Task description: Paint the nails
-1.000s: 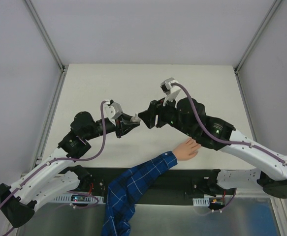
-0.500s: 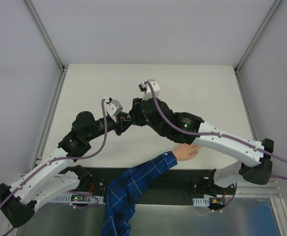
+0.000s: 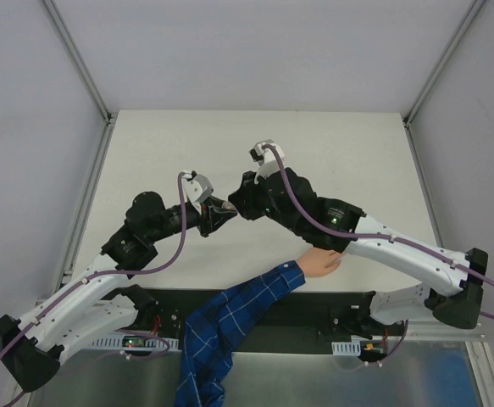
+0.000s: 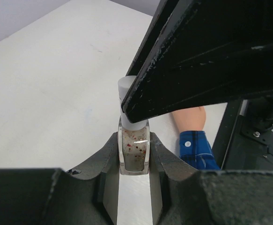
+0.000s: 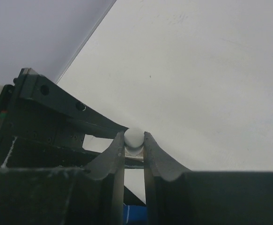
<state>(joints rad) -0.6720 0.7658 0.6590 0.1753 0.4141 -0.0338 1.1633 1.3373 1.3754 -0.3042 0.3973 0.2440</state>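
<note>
Nails on the pale flesh-coloured hand [image 3: 321, 259] with its blue plaid sleeve [image 3: 230, 322] lie unpainted beneath my right arm. My right claw [image 5: 134, 149] has just swung in and pinched the white cap [image 5: 134, 137]. My left claw [image 4: 134, 157] clamps the small clear glass bottle [image 4: 133, 150], red-speckled inside, ready for uncapping.

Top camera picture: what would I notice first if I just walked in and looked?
Probably the two robot arms meeting nose to nose mid-table: the left tool grips a small clear bottle speckled with red, and the right tool pinches its white cap. Next, the pale hand in a blue plaid sleeve lies at the table's near edge, partly under the right arm.
</note>
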